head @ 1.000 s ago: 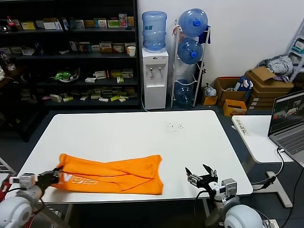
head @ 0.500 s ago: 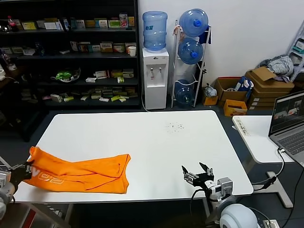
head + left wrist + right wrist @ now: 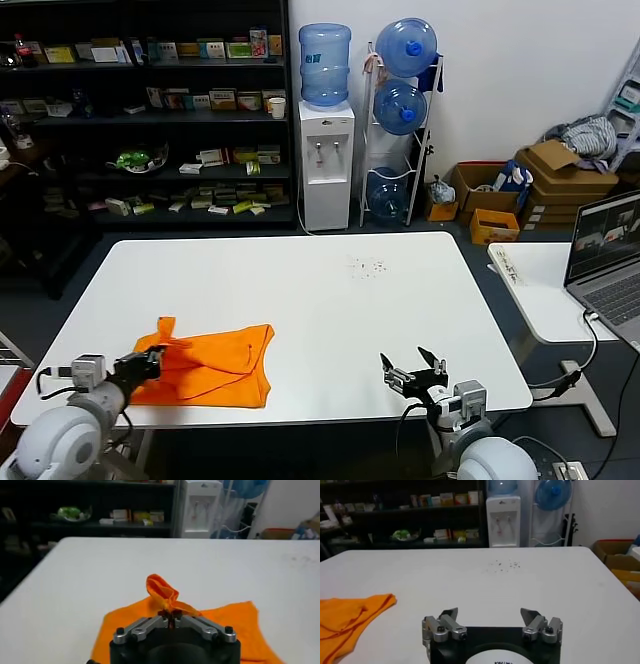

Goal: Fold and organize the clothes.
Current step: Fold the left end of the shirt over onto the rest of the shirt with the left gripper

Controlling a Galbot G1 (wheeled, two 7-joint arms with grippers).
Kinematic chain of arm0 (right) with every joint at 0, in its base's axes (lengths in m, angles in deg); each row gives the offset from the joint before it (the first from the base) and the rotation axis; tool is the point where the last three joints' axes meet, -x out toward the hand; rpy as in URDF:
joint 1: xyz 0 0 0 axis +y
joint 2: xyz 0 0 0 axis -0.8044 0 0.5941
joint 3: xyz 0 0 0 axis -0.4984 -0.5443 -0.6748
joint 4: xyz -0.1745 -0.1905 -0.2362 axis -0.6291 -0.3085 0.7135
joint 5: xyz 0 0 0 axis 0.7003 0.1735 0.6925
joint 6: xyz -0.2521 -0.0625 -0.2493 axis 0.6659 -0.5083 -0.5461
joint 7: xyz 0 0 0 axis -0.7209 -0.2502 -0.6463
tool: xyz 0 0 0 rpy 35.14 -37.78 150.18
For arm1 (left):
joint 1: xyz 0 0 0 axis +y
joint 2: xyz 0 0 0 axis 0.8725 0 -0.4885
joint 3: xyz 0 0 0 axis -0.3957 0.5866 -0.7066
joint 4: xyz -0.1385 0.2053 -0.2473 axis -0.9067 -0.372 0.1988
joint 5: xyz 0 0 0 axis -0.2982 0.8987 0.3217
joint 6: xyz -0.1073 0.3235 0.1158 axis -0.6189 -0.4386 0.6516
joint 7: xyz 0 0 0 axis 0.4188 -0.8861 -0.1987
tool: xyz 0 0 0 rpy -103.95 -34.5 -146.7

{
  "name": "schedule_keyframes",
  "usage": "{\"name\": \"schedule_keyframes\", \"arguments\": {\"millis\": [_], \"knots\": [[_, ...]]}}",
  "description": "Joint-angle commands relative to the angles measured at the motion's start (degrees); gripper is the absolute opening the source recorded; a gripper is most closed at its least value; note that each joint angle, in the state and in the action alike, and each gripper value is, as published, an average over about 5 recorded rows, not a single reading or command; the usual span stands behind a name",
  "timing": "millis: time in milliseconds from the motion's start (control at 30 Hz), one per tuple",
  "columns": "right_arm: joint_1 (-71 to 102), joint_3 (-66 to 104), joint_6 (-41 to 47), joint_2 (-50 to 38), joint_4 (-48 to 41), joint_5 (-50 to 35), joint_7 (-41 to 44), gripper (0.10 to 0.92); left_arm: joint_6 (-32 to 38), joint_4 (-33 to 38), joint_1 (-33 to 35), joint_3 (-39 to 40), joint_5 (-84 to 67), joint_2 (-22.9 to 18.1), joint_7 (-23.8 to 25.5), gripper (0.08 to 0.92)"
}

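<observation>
The bright orange T-shirt (image 3: 215,365) lies folded in a compact bundle near the front left of the white table (image 3: 330,290). My left gripper (image 3: 152,361) is at the shirt's left edge, shut on a pinched fold of the orange fabric (image 3: 162,592) that stands up above the jaws (image 3: 170,615). My right gripper (image 3: 412,374) is open and empty above the table's front right edge, well apart from the shirt; it also shows in the right wrist view (image 3: 491,617), where the shirt's edge (image 3: 350,615) lies far off.
A side table with a laptop (image 3: 610,255) stands at the right. A water dispenser (image 3: 327,160), bottle rack and dark shelves (image 3: 150,110) stand beyond the table's far edge. Small dark specks (image 3: 368,266) lie on the table at the back right.
My left gripper first dragged the shirt's left end off to the left, then carried it back right over the shirt, folding it shorter. The right gripper barely moved.
</observation>
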Motion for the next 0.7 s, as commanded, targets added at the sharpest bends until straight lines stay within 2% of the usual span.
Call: {"name": "schedule_keyframes", "arguments": {"millis": [33, 700], "knots": [[0.41, -0.05, 0.14, 0.8, 0.31, 0.57, -0.08, 0.823, -3.57, 4.33, -10.02, 12.56, -7.66, -5.57, -7.38, 0.126], [-0.54, -0.96, 0.75, 0.96, -0.27, 0.19, -0.29, 0.823, -3.7, 0.14, -13.83, 15.25, -5.54, -8.94, -8.28, 0.126]]}}
